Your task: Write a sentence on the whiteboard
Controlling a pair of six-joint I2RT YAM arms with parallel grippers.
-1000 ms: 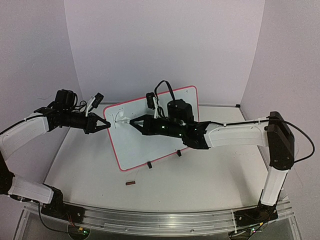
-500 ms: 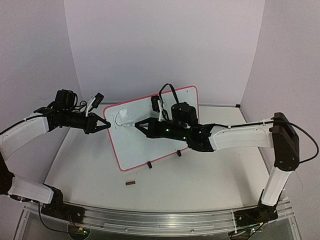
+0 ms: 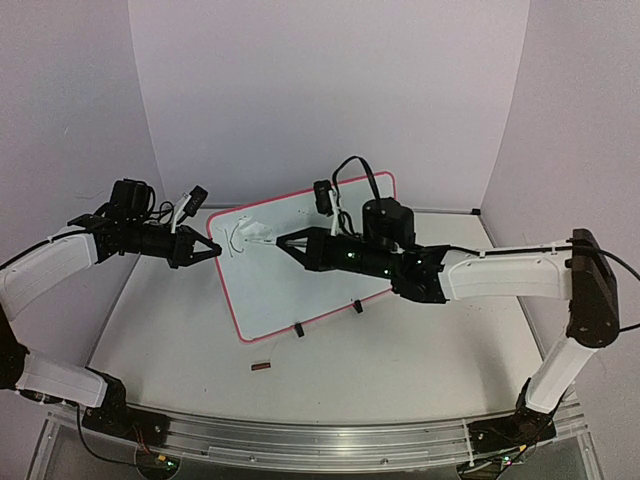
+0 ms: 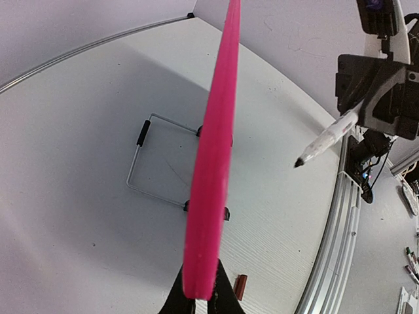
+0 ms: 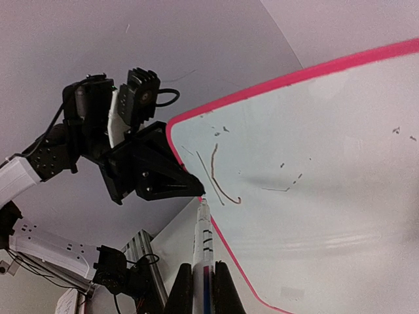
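The whiteboard point(image 3: 320, 270), glossy white with a red rim, stands tilted on the table. My left gripper point(image 3: 213, 250) is shut on its left edge; in the left wrist view the rim point(image 4: 216, 163) runs edge-on between the jaws of the left gripper point(image 4: 200, 302). My right gripper point(image 3: 281, 242) is shut on a white marker point(image 3: 262, 237). In the right wrist view the right gripper point(image 5: 204, 269) holds the marker point(image 5: 204, 242) with its tip beside the rim, off the board. Of the sentence point(image 5: 219, 175), only a few dark strokes show near the board's upper left corner.
Two black clip feet point(image 3: 298, 330) hold the board's lower edge. A wire stand point(image 4: 147, 163) sits behind the board. A small brown piece point(image 3: 261, 367) lies on the table in front. A metal rail point(image 3: 300, 440) runs along the near edge.
My right arm has drawn back to the right, taking the marker tip off the board and uncovering the fresh strokes. The left arm and the board have not moved.
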